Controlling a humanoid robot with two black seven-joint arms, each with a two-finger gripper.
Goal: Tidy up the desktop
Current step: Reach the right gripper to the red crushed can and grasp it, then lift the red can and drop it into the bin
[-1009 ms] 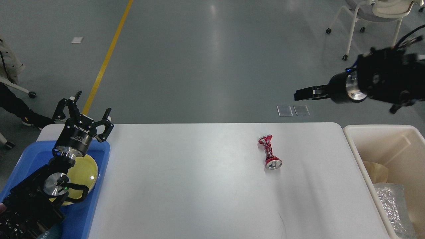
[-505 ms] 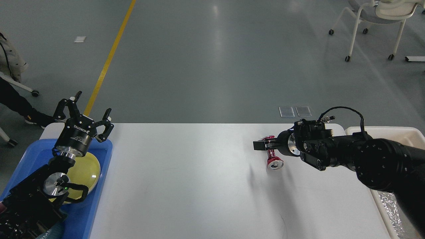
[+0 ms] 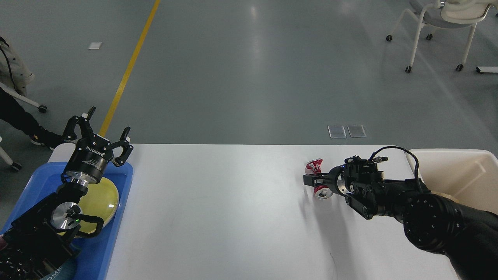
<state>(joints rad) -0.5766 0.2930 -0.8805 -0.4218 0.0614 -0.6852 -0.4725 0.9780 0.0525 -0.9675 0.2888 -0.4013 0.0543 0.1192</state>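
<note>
The desktop (image 3: pixel 218 210) is a wide white-grey tabletop. A crushed red can (image 3: pixel 313 166) lies on it at the right, its silver end (image 3: pixel 321 193) pointing toward me. My right gripper (image 3: pixel 311 180) reaches in from the right, low over the table, and lies across the can's pinched middle, hiding it. Its fingers show side-on as one dark bar, so its state is unclear. My left gripper (image 3: pixel 106 125) stands open and empty, pointing level forward, above the far end of the blue tray.
A blue tray (image 3: pixel 97 252) at the table's left end holds a yellow plate (image 3: pixel 104 197), partly behind my left arm. A cream bin (image 3: pixel 451 156) stands off the right end. A wheeled chair (image 3: pixel 435 19) and a person's legs (image 3: pixel 15 116) are on the floor beyond.
My right arm swung down from high at the right to the can and has lowered onto its middle. The left arm has not moved.
</note>
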